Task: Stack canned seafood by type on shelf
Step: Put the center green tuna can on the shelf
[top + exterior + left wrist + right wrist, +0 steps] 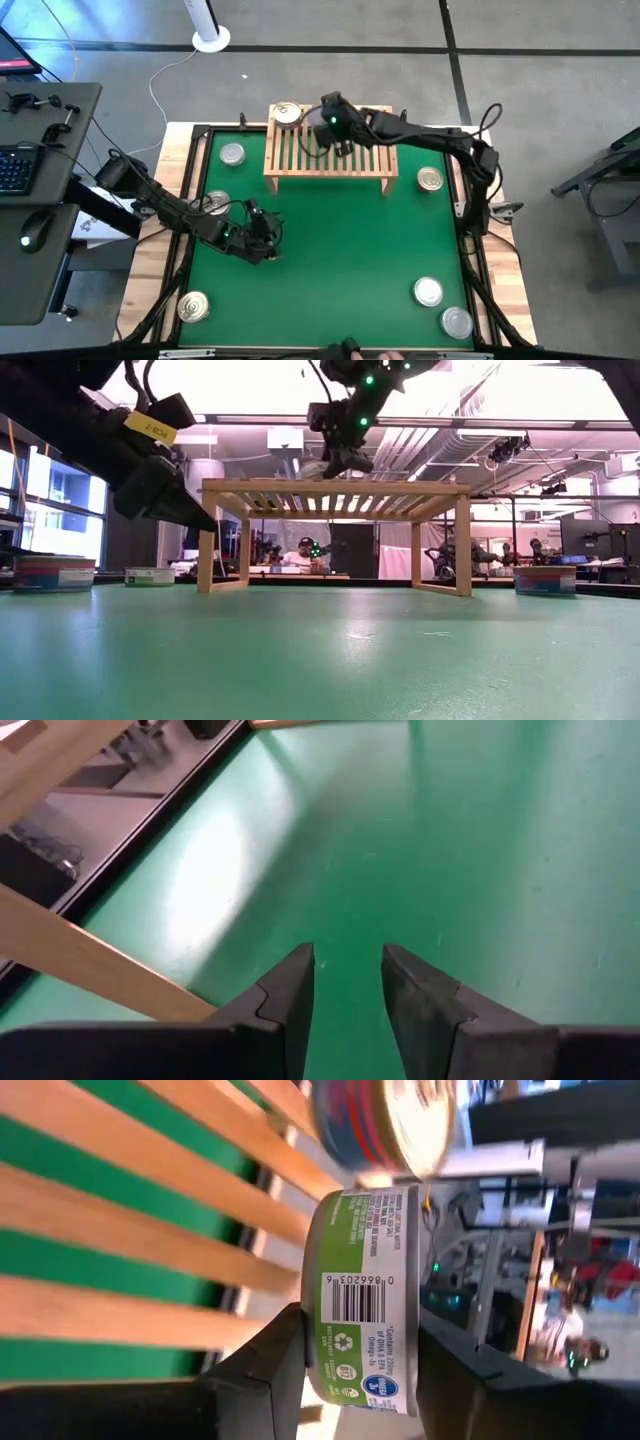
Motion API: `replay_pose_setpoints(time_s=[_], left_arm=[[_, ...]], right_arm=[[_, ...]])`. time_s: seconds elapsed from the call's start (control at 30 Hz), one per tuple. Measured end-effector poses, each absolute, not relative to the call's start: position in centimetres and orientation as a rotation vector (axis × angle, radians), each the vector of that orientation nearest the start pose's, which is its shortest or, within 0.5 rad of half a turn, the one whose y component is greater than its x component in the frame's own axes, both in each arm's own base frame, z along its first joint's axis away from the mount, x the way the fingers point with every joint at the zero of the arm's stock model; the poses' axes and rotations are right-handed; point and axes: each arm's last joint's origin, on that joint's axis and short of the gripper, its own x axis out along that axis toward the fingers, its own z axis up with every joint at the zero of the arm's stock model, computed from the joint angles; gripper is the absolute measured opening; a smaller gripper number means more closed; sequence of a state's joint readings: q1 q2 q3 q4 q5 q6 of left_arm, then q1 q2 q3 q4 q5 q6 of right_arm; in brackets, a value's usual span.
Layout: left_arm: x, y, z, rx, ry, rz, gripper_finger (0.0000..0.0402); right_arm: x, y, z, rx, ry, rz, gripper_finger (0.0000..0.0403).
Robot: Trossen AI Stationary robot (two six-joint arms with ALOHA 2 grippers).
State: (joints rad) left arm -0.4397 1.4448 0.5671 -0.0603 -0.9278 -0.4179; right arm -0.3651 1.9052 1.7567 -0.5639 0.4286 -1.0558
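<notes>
The light-wood shelf (330, 152) stands at the far middle of the green mat. One tin (286, 113) sits on its far left corner and also shows in the right wrist view (385, 1120). My right gripper (335, 130) hovers over the slats, shut on a green-labelled tin (365, 1315). My left gripper (266, 236) is low over the mat's left half, open with nothing between its fingers (348, 955). Loose tins rest on the mat at the left (232, 153), near left (193, 306), right (431, 179) and near right (428, 291). My right gripper pinches the green-labelled tin across its two flat ends (312, 1330), one finger on each, with the labelled side wall facing the wrist camera. The fingers slant down from the table's right side. The tin is lifted just above the slatted top, near the tin that sits there.
Another tin (216, 203) lies partly under my left arm, and one more (457, 321) is at the near right corner. Black rails border the mat. People and desks show in the room beyond the shelf (300, 555).
</notes>
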Motion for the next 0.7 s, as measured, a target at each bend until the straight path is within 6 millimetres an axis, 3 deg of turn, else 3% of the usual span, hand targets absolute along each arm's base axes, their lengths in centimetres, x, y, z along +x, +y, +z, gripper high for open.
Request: replay_pose_setpoints(time_s=[0.1,0.27,0.5,0.7], left_arm=[[22.7,-8.1,14.7,0.206,0.615,0.586,0.0108],[22.7,-8.1,14.6,0.209,0.618,0.586,0.0108],[22.6,-8.1,14.6,0.216,0.626,0.588,0.0108],[22.6,-8.0,14.6,0.226,0.616,0.608,0.0108]], right_arm=[[39.3,-17.5,31.6,-0.948,1.100,-0.326,0.0138],[37.9,-17.4,32.6,-0.866,1.198,-0.376,0.0138],[32.2,-16.9,35.6,-0.599,1.280,-0.544,0.0138],[27.9,-17.2,35.6,-0.515,1.210,-0.701,0.0138]])
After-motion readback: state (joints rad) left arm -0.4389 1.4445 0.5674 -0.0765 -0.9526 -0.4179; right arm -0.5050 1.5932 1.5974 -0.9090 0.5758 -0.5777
